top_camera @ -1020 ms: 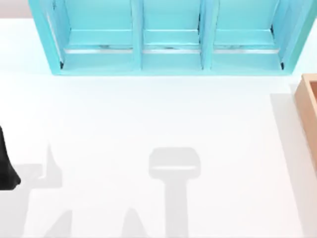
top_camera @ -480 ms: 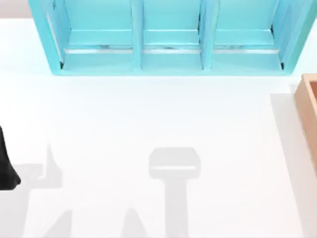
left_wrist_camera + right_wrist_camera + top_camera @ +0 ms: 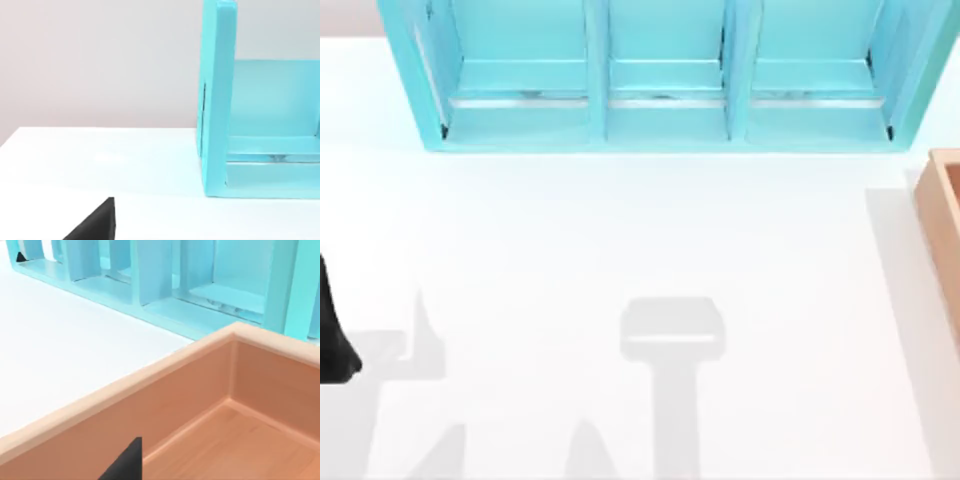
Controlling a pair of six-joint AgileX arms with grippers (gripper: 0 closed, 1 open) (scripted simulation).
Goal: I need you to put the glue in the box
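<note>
The glue is out of view. The box [image 3: 942,215] is a tan container with thick plain walls at the table's right edge, cut off by the top view's border. In the right wrist view its wall [image 3: 150,390] and wooden floor [image 3: 240,445] lie close below, and a black part of my right gripper [image 3: 125,462] hangs over its inside. Nothing lies on the part of the floor that shows. A black part of my left arm [image 3: 332,340] sits at the table's left edge, and a dark tip of my left gripper [image 3: 95,225] hovers above the white table.
A large teal shelf unit [image 3: 665,80] with three compartments stands along the back of the table; its side wall [image 3: 217,100] rises near the left arm. Grey arm shadows fall across the white tabletop [image 3: 620,230] toward the front.
</note>
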